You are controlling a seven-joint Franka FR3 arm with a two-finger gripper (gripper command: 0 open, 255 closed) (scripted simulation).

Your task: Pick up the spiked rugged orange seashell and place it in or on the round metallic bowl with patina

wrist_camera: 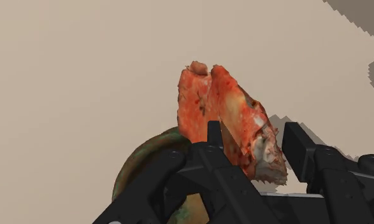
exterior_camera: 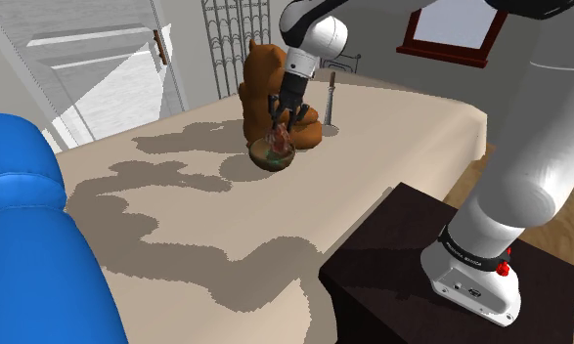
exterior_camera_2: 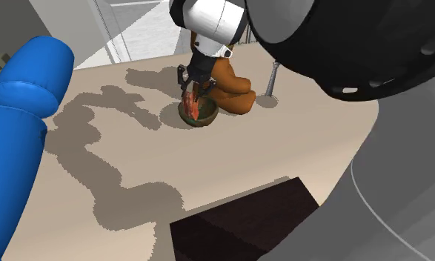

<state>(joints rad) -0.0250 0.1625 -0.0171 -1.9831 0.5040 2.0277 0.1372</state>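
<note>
The claw [wrist_camera: 255, 130] is closest to the lens in the wrist view. Its two black fingers [wrist_camera: 212, 143] pinch the orange-red seashell [wrist_camera: 225, 111] near its pale, chipped end, so the spiky bulk sticks out beyond the tips. I judge that this grip lets the shell go down without the fingers fouling the rim.

The round greenish-brown bowl [wrist_camera: 136, 167] lies directly beneath on the desk [wrist_camera: 77, 76]. It sits well in from the near edge and toward the far one, just in front of a brown teddy bear [exterior_camera: 258, 93]. In the shoulder view the shell hangs at the bowl's mouth (whether it touches the inside I cannot tell).

In the wrist view the fingers hide much of the bowl, and in both outside views the arm covers part of the bear. A slim upright post [exterior_camera: 331, 98] beside the bear is too small to name.
</note>
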